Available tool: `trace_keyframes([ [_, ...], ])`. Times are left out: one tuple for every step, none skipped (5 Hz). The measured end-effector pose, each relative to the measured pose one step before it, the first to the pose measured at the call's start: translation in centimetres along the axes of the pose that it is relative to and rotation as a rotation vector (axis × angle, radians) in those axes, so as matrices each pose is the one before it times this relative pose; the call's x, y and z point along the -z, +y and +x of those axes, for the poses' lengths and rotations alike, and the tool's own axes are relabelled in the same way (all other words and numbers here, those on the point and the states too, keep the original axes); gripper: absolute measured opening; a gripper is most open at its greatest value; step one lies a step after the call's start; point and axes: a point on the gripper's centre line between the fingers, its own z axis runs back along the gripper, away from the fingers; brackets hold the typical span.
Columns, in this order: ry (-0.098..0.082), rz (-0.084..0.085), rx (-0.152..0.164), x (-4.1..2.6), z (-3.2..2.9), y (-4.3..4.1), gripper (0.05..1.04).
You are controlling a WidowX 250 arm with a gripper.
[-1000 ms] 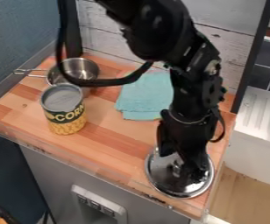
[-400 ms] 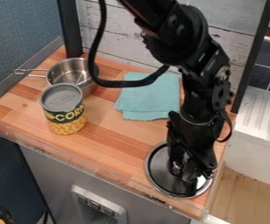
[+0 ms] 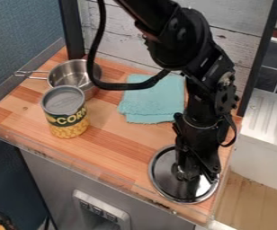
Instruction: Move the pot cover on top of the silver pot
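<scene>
Gripper [image 3: 198, 176] over pot cover [image 3: 163, 173]; spread or closed, I cannot tell.
Centre on the knob [image 3: 179, 170], pinch squarely, lift level.

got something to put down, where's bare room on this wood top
Widest: the wood between corn can, teal cloth and pot cover, reaching the front edge. Smaller: left of the can. Crowded: silver pot close behind the can; end effector over the cover.

Below me, the round, shiny silver metal cover [image 3: 163, 176] lies flat on the tabletop [image 3: 113, 143], well apart from the long-handled silver metal pot [image 3: 66, 75], upright and uncovered
</scene>
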Motion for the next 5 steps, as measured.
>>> trace_keyframes([
  [-0.0342,-0.0281,-0.0678,-2.383,-0.829,2.549,0.282],
  [-0.1080,0.0285,-0.0936,-4.281,1.913,3.510,0.282],
  [-0.0452,0.0271,-0.1283,-2.095,2.210,4.712,0.282],
  [0.0307,0.0305,-0.1474,1.042,0.807,5.647,0.282],
  [0.0258,0.0448,-0.1450,1.098,1.373,5.153,0.282],
])
